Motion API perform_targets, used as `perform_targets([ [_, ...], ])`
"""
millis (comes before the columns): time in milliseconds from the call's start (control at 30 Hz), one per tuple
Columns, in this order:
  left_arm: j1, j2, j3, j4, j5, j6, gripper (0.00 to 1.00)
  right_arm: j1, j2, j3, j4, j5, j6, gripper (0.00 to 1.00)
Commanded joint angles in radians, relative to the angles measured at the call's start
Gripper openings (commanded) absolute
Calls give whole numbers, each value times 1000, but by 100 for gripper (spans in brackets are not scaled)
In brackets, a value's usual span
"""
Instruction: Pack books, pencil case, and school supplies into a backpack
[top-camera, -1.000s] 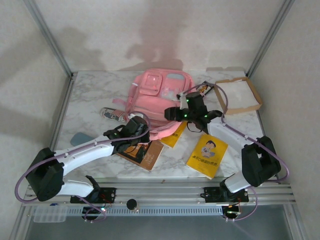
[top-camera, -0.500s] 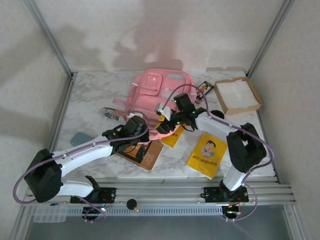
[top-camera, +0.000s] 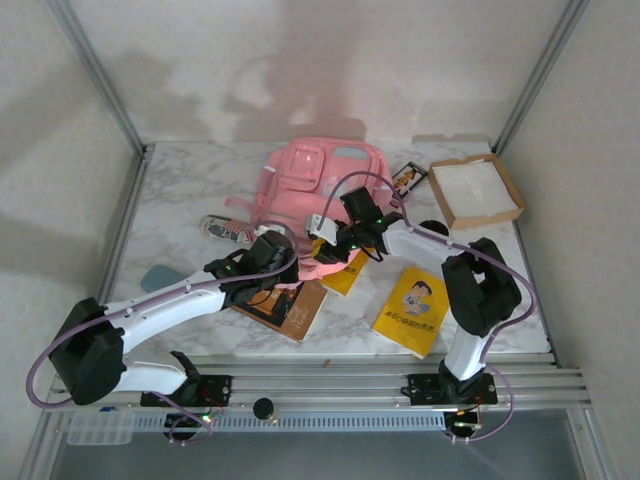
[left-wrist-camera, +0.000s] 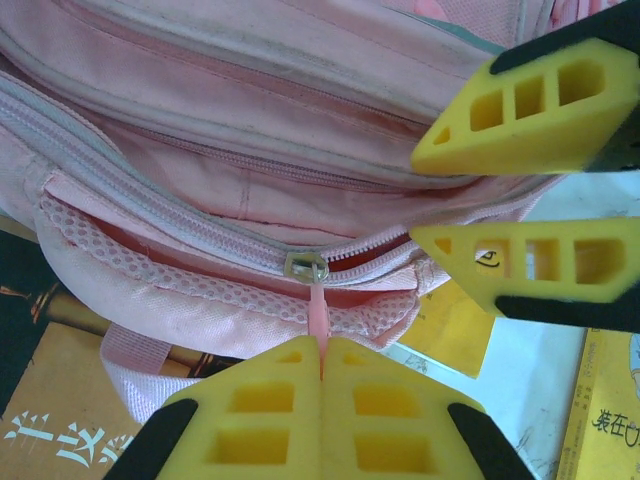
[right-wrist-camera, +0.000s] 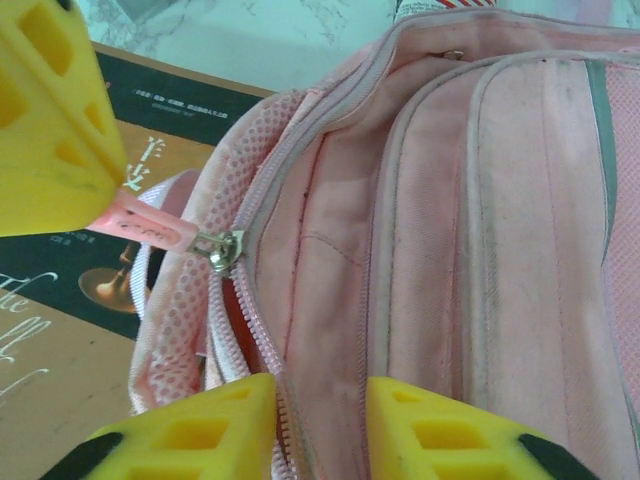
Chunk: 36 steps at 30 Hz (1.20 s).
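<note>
1. The left claw (left-wrist-camera: 322, 362) is shut on the pink zip pull (left-wrist-camera: 317, 318) at the backpack (top-camera: 318, 180)'s near edge.
2. The right claw (right-wrist-camera: 320, 390) straddles the backpack's zip edge, fingers narrowly apart; whether they pinch fabric cannot be told.
3. On the bench (top-camera: 180, 215) by the backpack's near edge, the dark book (top-camera: 300, 312) and one yellow book (top-camera: 347, 280) lie partly hidden under the arms; the other yellow book (top-camera: 415, 310) lies clear.
4. A second ago the right claw hung at the backpack's right side, wider; the left has stayed.
</note>
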Motion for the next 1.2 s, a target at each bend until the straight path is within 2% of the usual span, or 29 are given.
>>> perform_targets([
  [0, 7, 1, 44, 15, 1, 4, 0, 31, 26, 26, -44, 39, -74, 29],
  [167, 8, -1, 45, 14, 1, 4, 0, 33, 19, -7, -21, 52, -92, 27],
  [300, 10, -1, 42, 12, -9, 4, 0, 39, 25, -2, 4, 109, -105, 13],
  [433, 16, -2, 44, -7, -37, -1, 0, 47, -43, -45, 80, 146, -130, 0],
  [533, 23, -10, 56, -35, -61, -5, 0, 47, -107, -69, 130, 163, -135, 0],
  [667, 35, -27, 77, -136, -150, -17, 0, 43, -174, -76, 161, 211, -123, 0],
  [833, 57, -85, 56, -206, -211, -17, 0, 7, -268, -141, 210, 197, -122, 0],
  [967, 104, -90, 53, -261, -308, -4, 0, -30, -346, -198, 242, 189, -123, 0],
  [1167, 230, -41, 31, -162, -351, 52, 0, -91, -429, -240, 235, 165, -132, 0],
])
